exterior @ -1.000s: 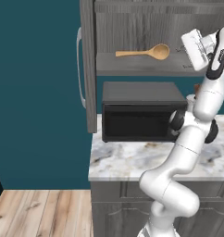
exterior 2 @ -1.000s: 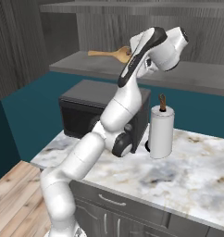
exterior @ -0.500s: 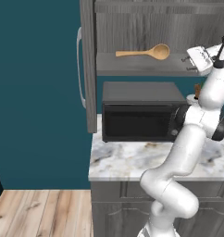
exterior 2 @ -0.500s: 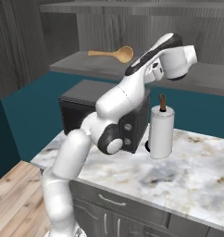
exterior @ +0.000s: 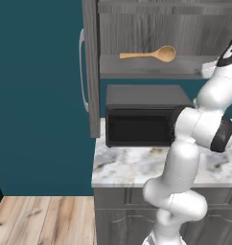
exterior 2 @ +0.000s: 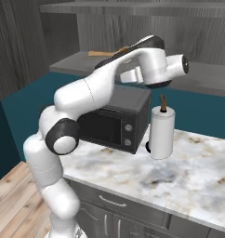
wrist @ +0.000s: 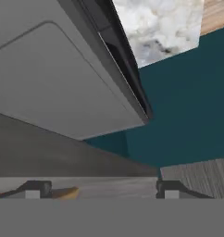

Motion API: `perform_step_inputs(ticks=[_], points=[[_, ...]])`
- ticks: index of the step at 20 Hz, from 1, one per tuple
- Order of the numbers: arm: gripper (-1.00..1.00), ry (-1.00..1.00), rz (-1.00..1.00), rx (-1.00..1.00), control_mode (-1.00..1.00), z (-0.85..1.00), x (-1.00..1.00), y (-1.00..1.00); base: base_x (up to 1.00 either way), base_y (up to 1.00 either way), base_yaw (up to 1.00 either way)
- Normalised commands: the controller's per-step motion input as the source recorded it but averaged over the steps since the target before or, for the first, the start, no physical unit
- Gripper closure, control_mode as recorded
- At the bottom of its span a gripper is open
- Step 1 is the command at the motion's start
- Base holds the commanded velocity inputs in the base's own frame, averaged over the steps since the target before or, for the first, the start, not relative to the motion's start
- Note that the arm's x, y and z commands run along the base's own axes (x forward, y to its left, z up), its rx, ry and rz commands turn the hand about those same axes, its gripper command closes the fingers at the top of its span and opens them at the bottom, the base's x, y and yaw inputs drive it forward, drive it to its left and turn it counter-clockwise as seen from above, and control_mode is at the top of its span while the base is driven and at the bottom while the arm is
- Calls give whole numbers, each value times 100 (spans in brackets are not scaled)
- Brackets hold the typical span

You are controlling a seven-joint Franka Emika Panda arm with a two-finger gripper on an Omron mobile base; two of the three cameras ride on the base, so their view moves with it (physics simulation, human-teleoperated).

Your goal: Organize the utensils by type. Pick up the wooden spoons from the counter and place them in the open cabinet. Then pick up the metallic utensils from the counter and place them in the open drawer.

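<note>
Long tan wooden spoon (exterior: 149, 54) already lying on the open dark grey cabinet's grey shelf (exterior: 137, 72) at twelve o'clock, gripper (wrist: 102, 189) spread apart and empty, second wooden spoon and metal utensils presumably left.

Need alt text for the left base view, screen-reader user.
A long tan wooden spoon lies on the grey inner shelf of the open cabinet, bowl to the right. Below it a black microwave sits on the marble counter; the white robot arm rises at the right, in front of the counter, bending up toward the shelf's right end.
</note>
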Motion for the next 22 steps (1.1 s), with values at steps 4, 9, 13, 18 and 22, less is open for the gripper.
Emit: perform_step_inputs(ticks=[4, 9, 13, 18, 22], points=[[-100, 10, -14, -37, -100, -85, -100, 45, 0, 0, 0], [-100, 0, 0, -39, -100, -100, -100, 2, 0, 0, 0], [-100, 0, 0, -34, -100, -100, -100, -1, 0, 0, 0], [-100, 0, 0, -50, -100, -100, -100, 8, 0, 0, 0], [-100, 0, -1, -55, -100, -100, -100, 29, 0, 0, 0]])
